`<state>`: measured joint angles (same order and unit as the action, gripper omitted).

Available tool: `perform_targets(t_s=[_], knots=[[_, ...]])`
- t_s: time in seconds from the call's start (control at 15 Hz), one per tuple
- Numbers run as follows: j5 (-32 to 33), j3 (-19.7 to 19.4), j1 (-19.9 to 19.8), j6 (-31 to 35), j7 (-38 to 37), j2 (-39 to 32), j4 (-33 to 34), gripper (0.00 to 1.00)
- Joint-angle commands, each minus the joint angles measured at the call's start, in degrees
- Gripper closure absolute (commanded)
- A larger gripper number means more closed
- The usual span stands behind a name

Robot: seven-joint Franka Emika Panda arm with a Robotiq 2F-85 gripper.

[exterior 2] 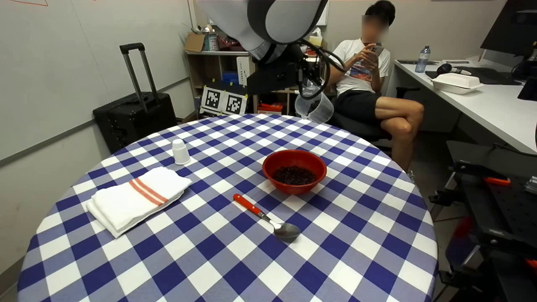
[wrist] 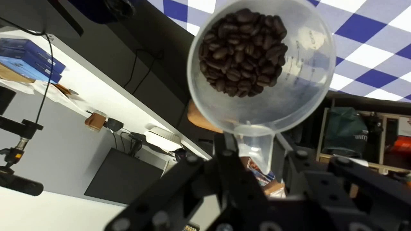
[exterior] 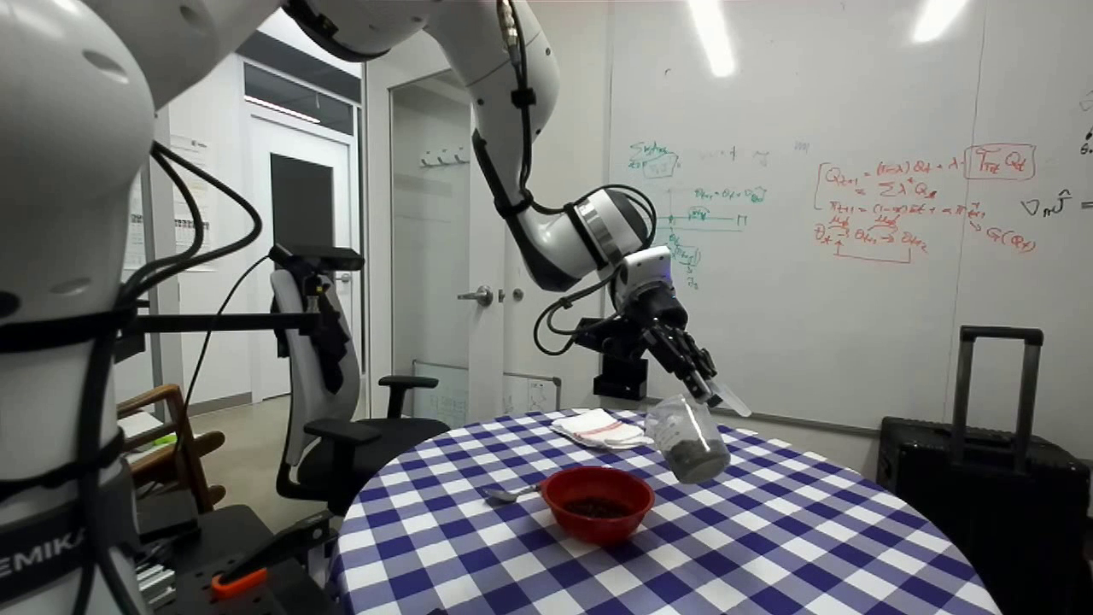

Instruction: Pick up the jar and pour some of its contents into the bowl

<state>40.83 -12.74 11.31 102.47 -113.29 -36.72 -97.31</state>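
Observation:
The jar point(exterior: 686, 437) is a see-through cup with a handle, holding dark coffee beans in its lower part. It is tilted and held above the table, beyond the bowl in an exterior view point(exterior 2: 321, 110). The wrist view looks into its open mouth point(wrist: 310, 69), with the beans gathered to one side. My gripper point(exterior: 707, 391) is shut on the jar's handle, which sits between the fingers in the wrist view point(wrist: 257, 147). The red bowl point(exterior: 589, 525) stands upright on the table, also in an exterior view point(exterior 2: 289, 157). Dark beans lie in it.
A spoon with a red handle point(exterior 2: 247, 204) lies beside the bowl. A folded white cloth point(exterior 2: 126, 205) and a small white cup-like container point(exterior 2: 180, 152) are on the checkered tablecloth point(exterior 2: 201, 268). A person point(exterior 2: 356, 67) sits behind the table. A black suitcase point(exterior: 982, 470) stands beside it.

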Motion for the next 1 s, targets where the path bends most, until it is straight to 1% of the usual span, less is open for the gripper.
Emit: perform_targets(t_s=[0.0, 0.33, 0.53, 0.73, 0.93], knots=[[3.1, 1.3, -0.3, -4.6, -1.8, -4.2, 5.1, 0.93], [5.1, 2.5, 0.5, -10.3, -1.1, -6.5, 9.7, 0.93], [8.9, 3.1, 1.7, -14.4, -0.8, -7.5, 11.9, 0.93], [12.0, 4.4, 2.0, -16.6, -1.1, -7.8, 12.1, 0.93], [14.1, 5.8, 2.2, -17.4, -2.1, -7.3, 10.3, 0.93]])
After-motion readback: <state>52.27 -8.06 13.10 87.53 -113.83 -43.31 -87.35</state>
